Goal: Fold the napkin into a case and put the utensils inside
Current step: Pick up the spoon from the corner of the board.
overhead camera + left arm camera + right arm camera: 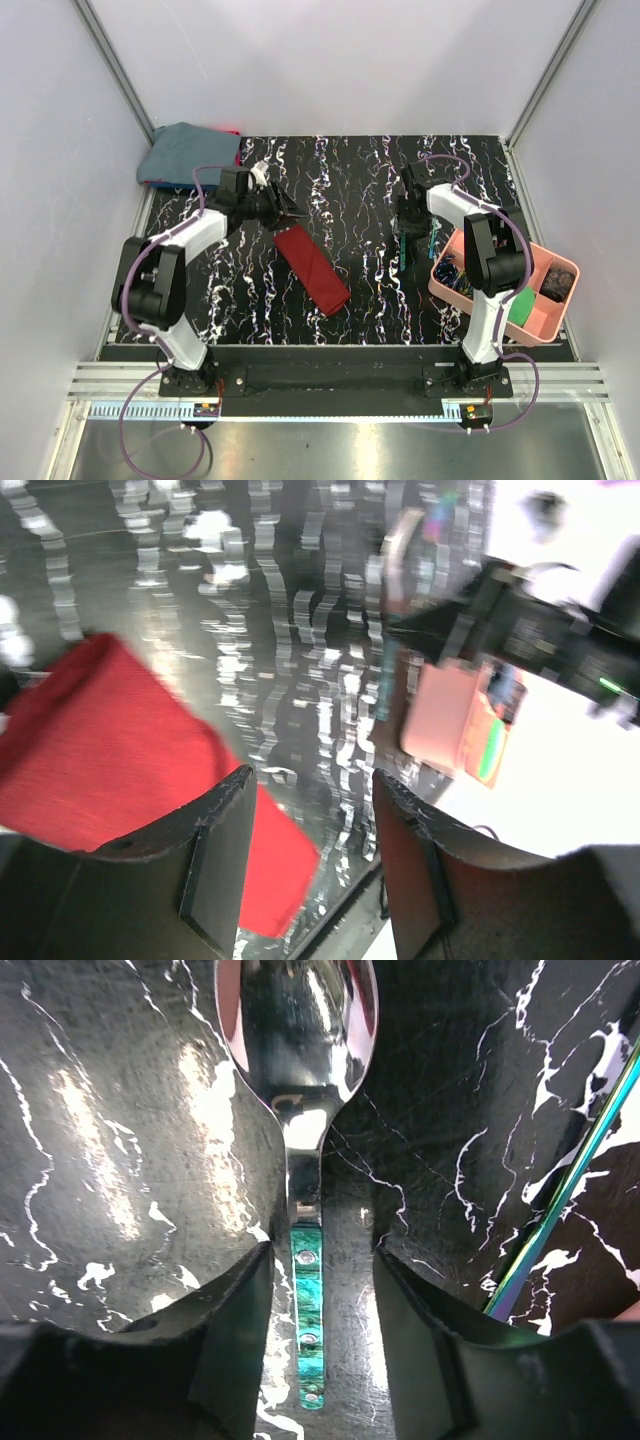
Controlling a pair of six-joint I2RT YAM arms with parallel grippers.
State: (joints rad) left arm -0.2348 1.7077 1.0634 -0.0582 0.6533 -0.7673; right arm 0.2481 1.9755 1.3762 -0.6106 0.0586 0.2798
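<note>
Desk [370,190] first: we see the folded red napkin [312,268] lying just beneath the left claw [288,208], which is spread and empty. The right claw [322,1252], also spread, straddles the spoon [305,1160], whose handle runs straight back between its fingers, bowl ahead. A slimmer teal piece [560,1210] lies to that claw's right.
</note>
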